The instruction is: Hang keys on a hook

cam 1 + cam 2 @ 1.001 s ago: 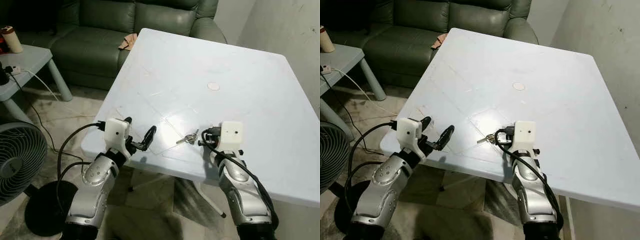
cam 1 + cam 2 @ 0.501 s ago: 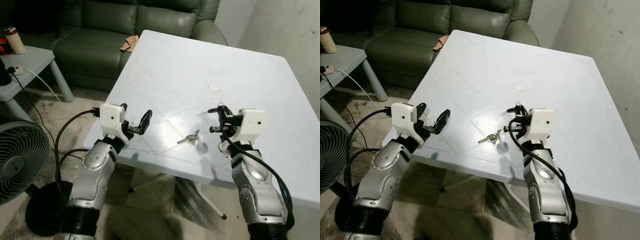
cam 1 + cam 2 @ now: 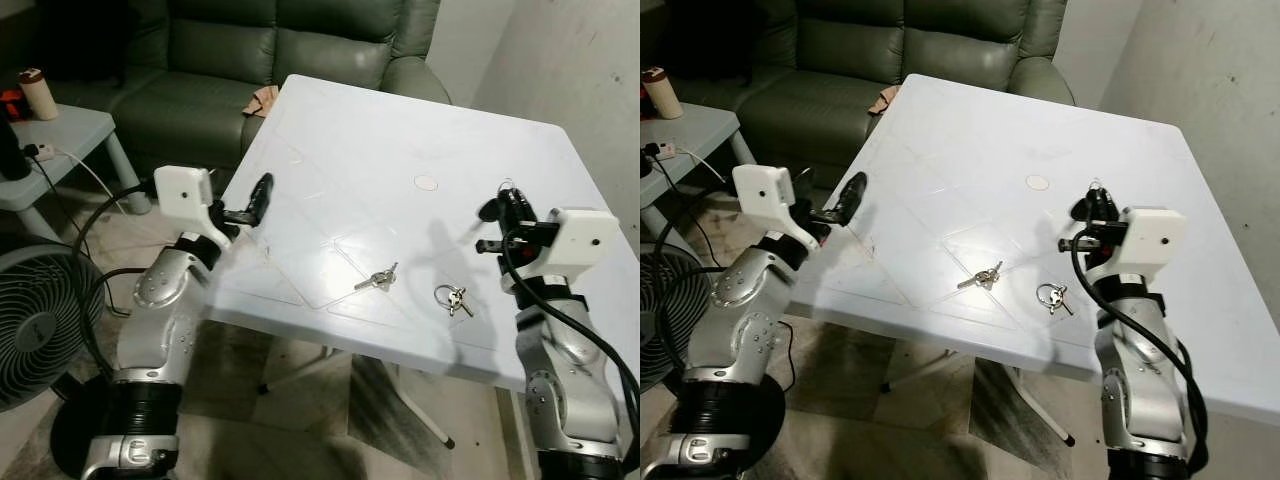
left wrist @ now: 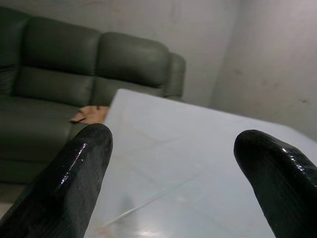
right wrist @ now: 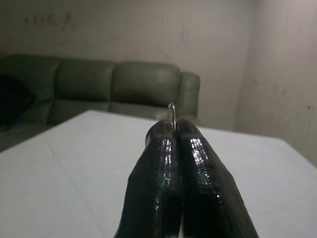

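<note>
1. Head views: even, moderate room light, sharp overall, slight motion blur on the tools.
2. White bench (image 3: 400, 130) is the brightest area; soft glare patch near its middle, just past the keys (image 3: 377, 279).
3. Light from above: right tool (image 3: 1087, 215) w/ arm throws a soft grey shadow on the bench top beside it; keys cast only tiny shadows.
4. Green sofa (image 3: 250, 50) and floor under the bench noticeably dimmer; top-left corner near black.
5. Left wrist view: dim, grainy; fingers (image 4: 64, 188) close up, blurred, w/ faint sheen; background soft.
6. Right wrist view: dim, low contrast; fingers (image 5: 198, 188) show glossy highlights, wall and sofa hazy.
</note>
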{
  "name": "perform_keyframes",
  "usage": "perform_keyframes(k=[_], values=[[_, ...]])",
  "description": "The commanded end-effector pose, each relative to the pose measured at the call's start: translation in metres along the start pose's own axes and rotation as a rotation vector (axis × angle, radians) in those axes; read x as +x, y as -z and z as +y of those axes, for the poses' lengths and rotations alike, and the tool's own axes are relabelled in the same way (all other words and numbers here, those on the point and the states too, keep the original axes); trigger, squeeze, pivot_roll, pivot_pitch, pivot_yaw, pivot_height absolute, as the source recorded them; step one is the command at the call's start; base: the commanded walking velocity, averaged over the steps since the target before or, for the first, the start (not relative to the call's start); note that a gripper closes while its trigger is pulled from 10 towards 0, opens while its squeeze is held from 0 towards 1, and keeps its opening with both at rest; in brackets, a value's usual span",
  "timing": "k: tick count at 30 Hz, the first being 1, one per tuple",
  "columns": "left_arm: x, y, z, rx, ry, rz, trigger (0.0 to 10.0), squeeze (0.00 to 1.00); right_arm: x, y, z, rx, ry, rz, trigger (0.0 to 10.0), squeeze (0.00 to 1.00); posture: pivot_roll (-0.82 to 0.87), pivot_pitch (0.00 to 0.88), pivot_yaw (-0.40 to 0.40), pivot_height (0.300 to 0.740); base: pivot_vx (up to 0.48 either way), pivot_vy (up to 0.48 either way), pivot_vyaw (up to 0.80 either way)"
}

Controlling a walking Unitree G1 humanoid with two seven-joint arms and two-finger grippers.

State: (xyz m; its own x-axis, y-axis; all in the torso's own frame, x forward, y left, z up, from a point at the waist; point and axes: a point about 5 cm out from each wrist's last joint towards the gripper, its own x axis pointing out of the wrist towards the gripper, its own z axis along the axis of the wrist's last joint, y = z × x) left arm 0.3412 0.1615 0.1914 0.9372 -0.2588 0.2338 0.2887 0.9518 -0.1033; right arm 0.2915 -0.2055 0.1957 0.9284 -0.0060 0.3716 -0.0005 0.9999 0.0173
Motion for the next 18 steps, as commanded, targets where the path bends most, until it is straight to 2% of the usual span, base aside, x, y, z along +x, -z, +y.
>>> perform_keyframes(k=[1, 11, 18], values=[[0.0056, -0.0054, 0.0011, 0.046, -0.005, -0.013, 10.0, 0.00, -0.0020, -0.0025, -0.0047, -0.010, 0.012, -0.016, 10.0, 0.00, 0.01, 0.024, -0.062, 0.740, 0.000, 0.000, 0.00], [0.0085, -0.0102, 0.0066, 0.039, -0.034, -0.036, 10.0, 0.00, -0.0019, 0.0007, -0.0001, 0.000, 0.007, 0.003, 10.0, 0.00, 0.01, 0.030, -0.059, 0.740, 0.000, 0.000, 0.00], [0.0105, -0.0107, 0.0072, 0.046, -0.038, -0.043, 10.0, 0.00, 0.0004, 0.0014, -0.0012, -0.003, 0.011, 0.015, 10.0, 0.00, 0.01, 0.033, -0.061, 0.740, 0.000, 0.000, -0.69]])
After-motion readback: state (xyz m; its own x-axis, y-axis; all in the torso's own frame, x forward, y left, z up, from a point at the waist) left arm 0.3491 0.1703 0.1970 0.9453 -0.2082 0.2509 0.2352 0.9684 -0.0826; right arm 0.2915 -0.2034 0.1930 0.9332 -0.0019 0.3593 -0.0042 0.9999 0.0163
